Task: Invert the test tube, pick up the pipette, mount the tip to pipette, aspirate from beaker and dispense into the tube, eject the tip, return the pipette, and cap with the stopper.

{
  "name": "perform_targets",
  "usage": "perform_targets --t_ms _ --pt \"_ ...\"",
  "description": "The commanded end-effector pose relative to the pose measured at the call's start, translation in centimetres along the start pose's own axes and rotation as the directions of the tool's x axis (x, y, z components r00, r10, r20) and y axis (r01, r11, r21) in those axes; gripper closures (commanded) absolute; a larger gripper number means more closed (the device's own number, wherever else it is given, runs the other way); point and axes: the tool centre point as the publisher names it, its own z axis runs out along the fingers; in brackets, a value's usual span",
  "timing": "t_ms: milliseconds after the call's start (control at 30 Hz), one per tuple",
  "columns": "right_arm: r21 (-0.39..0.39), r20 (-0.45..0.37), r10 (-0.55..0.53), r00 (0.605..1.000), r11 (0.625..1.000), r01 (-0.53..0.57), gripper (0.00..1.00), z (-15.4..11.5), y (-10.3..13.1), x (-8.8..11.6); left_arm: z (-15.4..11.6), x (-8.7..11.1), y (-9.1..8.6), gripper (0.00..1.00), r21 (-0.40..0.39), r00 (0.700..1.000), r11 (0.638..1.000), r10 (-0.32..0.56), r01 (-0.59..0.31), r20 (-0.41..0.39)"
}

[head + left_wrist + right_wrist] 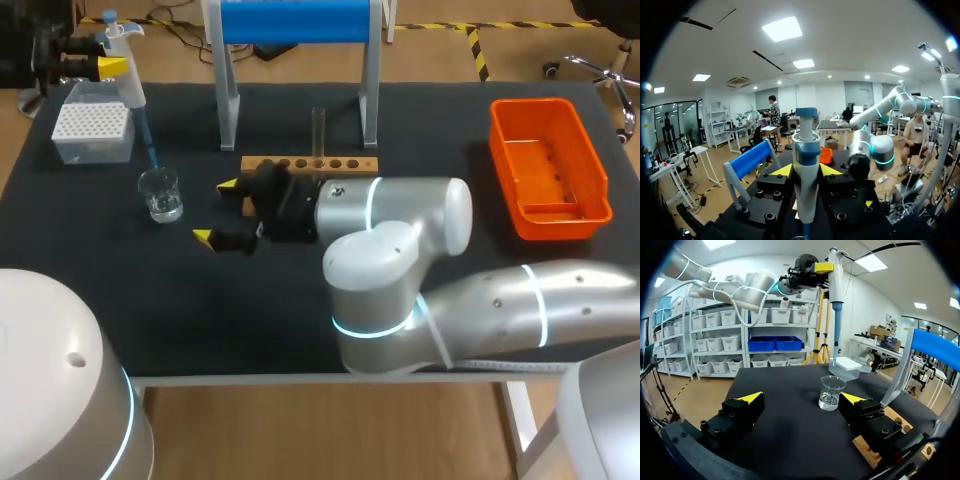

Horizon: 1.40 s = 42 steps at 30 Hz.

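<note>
Left end effector (806, 171) clamping white-and-blue pipette (129, 84), above clear beaker (160, 194)

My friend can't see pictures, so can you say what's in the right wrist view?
The right gripper, fingers open and empty, faces a glass beaker on the black table. Over the beaker, the left gripper holds the pipette upright, with a white tip box beyond.

Tip box (92, 133) sits far left on the table (200, 300); the beaker (160, 193) stands just before it, the pipette (127, 75) above. Mid-table lies the rack (350, 164) — a tube (319, 125) upright in it, the stand (298, 20) behind. The bin (547, 170) lies far right.
</note>
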Motion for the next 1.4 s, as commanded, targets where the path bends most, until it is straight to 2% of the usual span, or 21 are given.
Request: perform_targets --t_ms 33,233,767,1067,1133,1400 --pt "-0.003 0.006 0.000 1.000 1.000 0.000 0.00 0.2 -0.1 0.1 0.0 0.0 0.0 1.00 0.000 1.000 1.000 0.001 -0.001 -0.001" --pt "-0.003 0.006 0.000 1.000 1.000 0.000 0.00 0.2 -0.1 0.1 0.1 -0.4 0.8 1.00 0.002 1.000 1.000 -0.001 0.001 -0.003" --pt "-0.003 0.006 0.000 1.000 1.000 0.000 0.00 0.2 -0.1 0.1 0.7 -1.6 5.4 1.00 -0.004 1.000 1.000 -0.012 0.012 0.010" --pt "-0.003 0.006 0.000 1.000 1.000 0.000 0.00 0.2 -0.1 0.1 0.8 -1.9 6.7 1.00 -0.014 1.000 1.000 0.000 0.001 0.023" --pt "-0.003 0.006 0.000 1.000 1.000 0.000 0.00 0.2 -0.1 0.1 0.8 -1.9 7.1 1.00 -0.042 1.000 0.999 -0.009 0.010 0.025" --pt "-0.003 0.006 0.000 1.000 1.000 0.000 0.00 0.2 -0.1 0.1 0.7 -2.2 8.2 1.00 -0.033 0.999 0.999 -0.002 0.003 0.038"
